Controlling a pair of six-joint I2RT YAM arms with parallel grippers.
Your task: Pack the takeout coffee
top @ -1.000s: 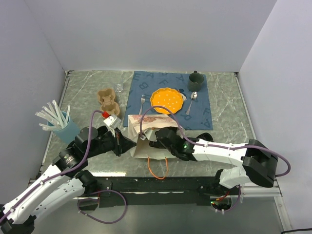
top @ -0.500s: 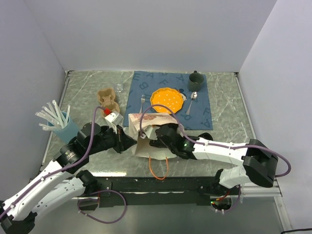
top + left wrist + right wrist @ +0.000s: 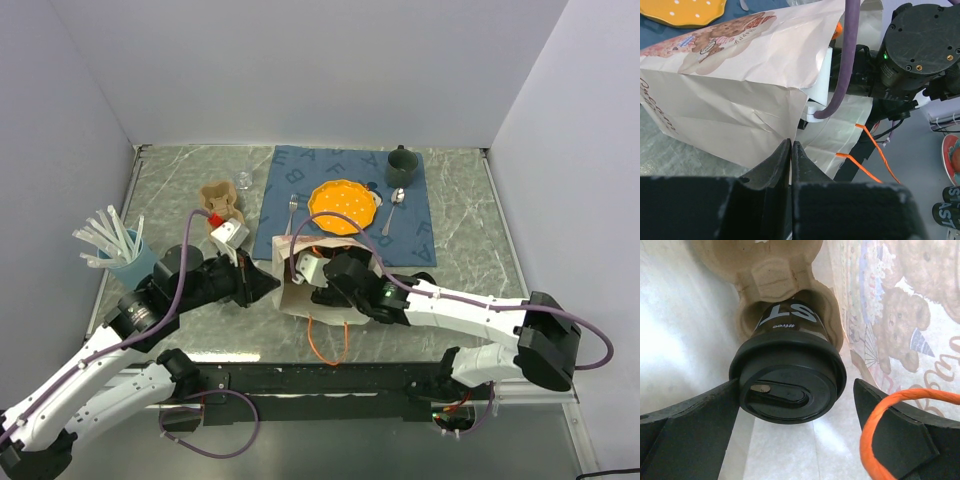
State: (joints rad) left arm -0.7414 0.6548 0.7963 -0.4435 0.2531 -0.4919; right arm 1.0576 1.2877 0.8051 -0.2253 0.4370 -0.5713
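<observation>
Coffee cup [image 3: 787,375] is hidden in the overhead view, inside the paper bag [image 3: 318,300] on the counter [image 3: 180,190]; the right arm [image 3: 450,305] reaches into the bag's mouth.

Left wrist view: the left fingers [image 3: 791,150] are pressed together on the bag's edge.

Right wrist view: the lidded cup sits in a cardboard carrier [image 3: 775,280] inside the bag, and the right fingers [image 3: 690,430] are apart, either side of the lid. The step appears to be release. Withdraw straight back, clear of the lid and the bag's orange handle [image 3: 890,410].

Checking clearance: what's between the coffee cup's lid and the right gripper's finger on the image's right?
In the right wrist view, only bare paper bag; the orange handle crosses the finger itself.
</observation>
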